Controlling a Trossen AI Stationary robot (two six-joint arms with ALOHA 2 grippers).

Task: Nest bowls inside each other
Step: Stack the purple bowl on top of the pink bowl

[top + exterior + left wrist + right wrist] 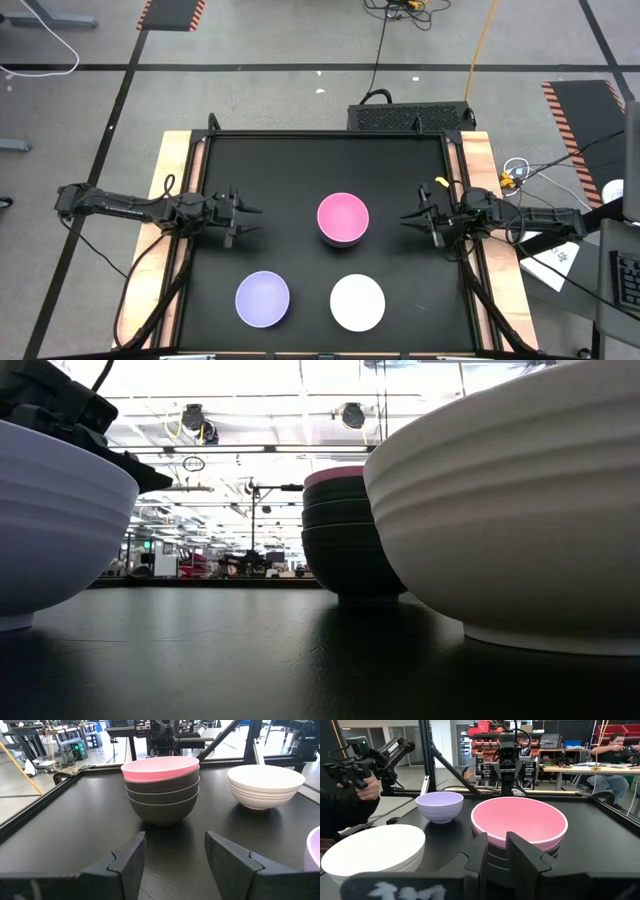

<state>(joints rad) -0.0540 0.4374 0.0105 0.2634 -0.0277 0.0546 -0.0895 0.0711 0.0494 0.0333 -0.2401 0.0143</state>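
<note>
A pink bowl (343, 216) sits nested on top of a stack of black bowls (161, 800) at the middle of the black table. A lavender bowl (263, 299) and a white bowl (357, 301) stand upright on their bases near the front edge. My left gripper (253, 221) hovers left of the stack, pointing at it, with its fingers (131, 862) wide open and nothing between them. My right gripper (405, 218) hovers right of the stack and faces it. Its fingers (525, 855) stand a narrow gap apart and hold nothing.
A raised black rim (325, 134) bounds the table, with wooden strips (172, 170) at both sides. Bare table lies between each gripper and the stack. Beyond the table a person's hand (366, 787) holds a device, and another person (616, 745) sits at a desk.
</note>
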